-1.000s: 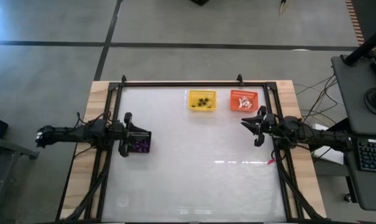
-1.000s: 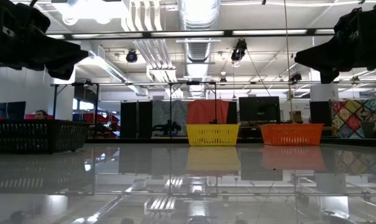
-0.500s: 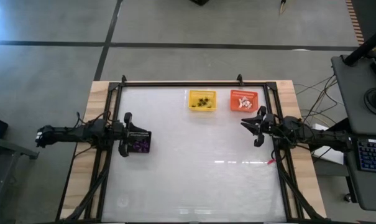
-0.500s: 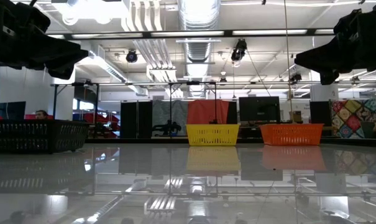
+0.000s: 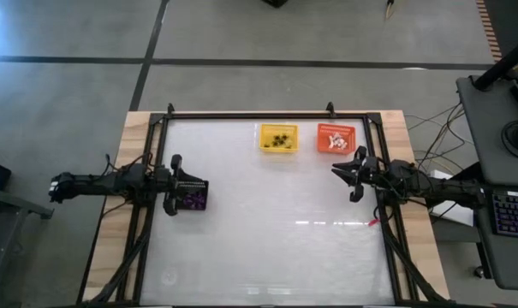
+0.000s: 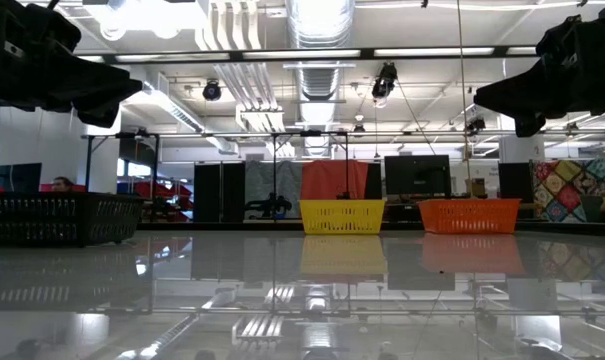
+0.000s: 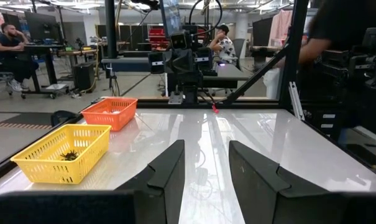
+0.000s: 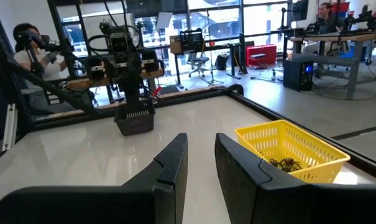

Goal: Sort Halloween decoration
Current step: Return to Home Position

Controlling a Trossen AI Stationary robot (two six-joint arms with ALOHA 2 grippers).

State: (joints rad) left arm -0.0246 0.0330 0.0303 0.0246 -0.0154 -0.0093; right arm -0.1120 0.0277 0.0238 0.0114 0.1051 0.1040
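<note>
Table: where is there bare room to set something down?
Free: the centre and near half of the table, between the black basket beside the left pincer and the right pincer. Crowded: the far edge, with the yellow basket and orange basket.

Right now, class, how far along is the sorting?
Done: black trinkets lie in the yellow basket, white ones in the orange basket, purple ones in the black basket. In hand: nothing; left tool and right tool are open. Left: no loose trinkets show on the table.

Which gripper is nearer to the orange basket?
Right. The right gripper hovers close beside the orange basket; the left gripper is far across the table, at the black basket.
</note>
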